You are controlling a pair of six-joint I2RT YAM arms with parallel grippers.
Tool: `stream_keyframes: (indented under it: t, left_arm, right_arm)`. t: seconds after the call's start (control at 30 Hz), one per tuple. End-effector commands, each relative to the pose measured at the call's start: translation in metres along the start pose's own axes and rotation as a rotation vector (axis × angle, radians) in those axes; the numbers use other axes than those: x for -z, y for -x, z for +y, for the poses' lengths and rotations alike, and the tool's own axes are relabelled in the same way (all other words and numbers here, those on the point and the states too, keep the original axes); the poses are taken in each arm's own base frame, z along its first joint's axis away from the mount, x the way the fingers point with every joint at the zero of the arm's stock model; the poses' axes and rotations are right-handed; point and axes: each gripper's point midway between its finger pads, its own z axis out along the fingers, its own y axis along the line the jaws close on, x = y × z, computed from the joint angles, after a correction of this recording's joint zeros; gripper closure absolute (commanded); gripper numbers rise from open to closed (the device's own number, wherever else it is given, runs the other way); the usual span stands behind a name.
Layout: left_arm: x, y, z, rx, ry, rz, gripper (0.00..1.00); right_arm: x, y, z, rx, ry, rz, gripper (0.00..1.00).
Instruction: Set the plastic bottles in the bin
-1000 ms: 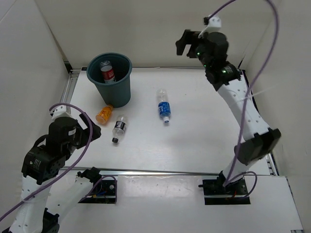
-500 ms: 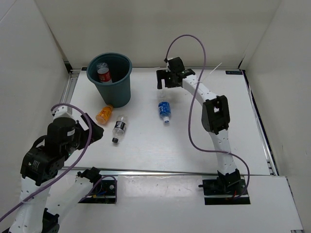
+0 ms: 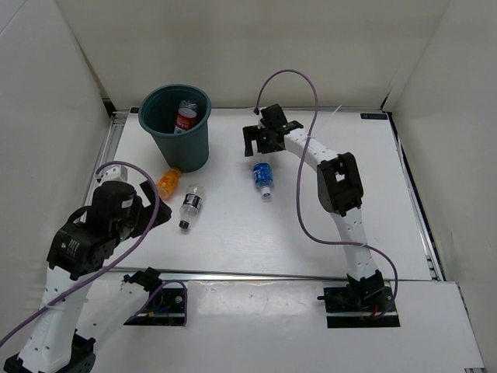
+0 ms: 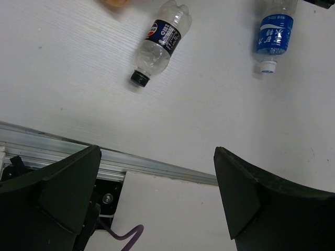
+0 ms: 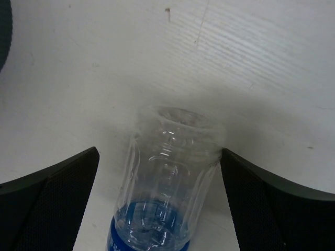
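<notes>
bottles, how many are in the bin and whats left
Done: one, the red-label bottle, is in the bin. In hand: the right gripper is open over the blue-label bottle, not gripping it yet. Left: that one, the orange bottle and the dark-label bottle, all lying on the table.

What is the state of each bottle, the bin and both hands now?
Dark teal round plastic bin: upright, one bottle inside.
Clear bottle with red label: in the bin.
Clear bottle with blue label: lying flat, capped.
Clear bottle with dark label: lying flat, capped.
Stubby orange bottle: lying by the bin's base.
Left hand: open, empty.
Right hand: open, astride the blue-label bottle.
</notes>
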Motion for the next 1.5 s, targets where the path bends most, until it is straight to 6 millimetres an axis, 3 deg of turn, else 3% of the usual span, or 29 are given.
stream_keyframes:
  t: [0.0, 0.17, 0.47, 0.57, 0.6, 0.67, 0.87, 1.03, 1.07, 1.13, 1.17, 1.2, 1.3, 1.33, 1.37, 1.4, 1.47]
  left_arm:
    - [0.004, -0.013, 0.014, -0.016, 0.039, 0.037, 0.00]
    - [0.006, -0.018, 0.017, -0.013, 0.025, 0.035, 0.00]
    - [0.007, -0.018, 0.012, -0.004, 0.010, 0.049, 0.00]
    - [0.007, -0.017, 0.011, -0.004, 0.010, 0.049, 0.00]
    - [0.010, -0.014, 0.009, -0.001, 0.003, 0.040, 0.00]
    - [0.010, -0.014, 0.009, -0.001, 0.002, 0.040, 0.00]
    - [0.014, -0.012, 0.008, 0.004, -0.010, 0.025, 0.00]
    - [0.015, -0.012, 0.009, 0.006, -0.016, 0.019, 0.00]
    - [0.015, -0.012, 0.009, 0.006, -0.016, 0.019, 0.00]
    - [0.014, -0.012, 0.008, 0.004, -0.010, 0.025, 0.00]
    - [0.013, -0.011, 0.010, 0.004, -0.004, 0.019, 0.00]
    - [0.014, -0.009, 0.008, 0.004, -0.004, 0.019, 0.00]
    - [0.010, -0.008, 0.009, -0.010, 0.017, 0.024, 0.00]
    - [0.012, -0.005, 0.008, -0.007, 0.009, 0.016, 0.00]
    - [0.011, -0.005, 0.008, -0.020, 0.015, 0.022, 0.00]
    - [0.012, -0.002, 0.008, -0.018, 0.016, 0.010, 0.00]
    - [0.012, 0.000, 0.006, -0.018, 0.016, 0.009, 0.00]
  right_arm:
    - [-0.005, -0.007, 0.002, 0.023, 0.011, 0.011, 0.00]
    - [-0.011, -0.019, -0.002, 0.027, 0.005, 0.046, 0.00]
    - [0.000, -0.036, 0.005, 0.017, 0.039, 0.103, 0.37]
    - [0.008, -0.035, 0.006, 0.018, 0.040, 0.100, 0.52]
    - [0.018, -0.024, 0.010, 0.023, 0.045, 0.072, 0.56]
    - [0.024, -0.026, 0.010, 0.022, 0.045, 0.075, 0.58]
    - [0.073, 0.016, 0.025, 0.022, 0.057, -0.040, 0.70]
    - [0.146, 0.082, 0.062, 0.035, 0.147, -0.255, 0.73]
    - [0.166, 0.105, 0.076, 0.055, 0.162, -0.324, 0.73]
    - [0.197, 0.131, 0.097, 0.072, 0.213, -0.411, 0.73]
    - [0.207, 0.140, 0.112, 0.093, 0.249, -0.447, 0.73]
    - [0.231, 0.154, 0.131, 0.105, 0.294, -0.508, 0.73]
    - [0.263, 0.179, 0.168, 0.146, 0.348, -0.654, 0.73]
    - [0.284, 0.196, 0.181, 0.160, 0.373, -0.737, 0.73]
    - [0.297, 0.203, 0.191, 0.171, 0.396, -0.780, 0.73]
    - [0.294, 0.206, 0.205, 0.179, 0.417, -0.799, 0.73]
    - [0.308, 0.220, 0.231, 0.200, 0.457, -0.902, 0.73]
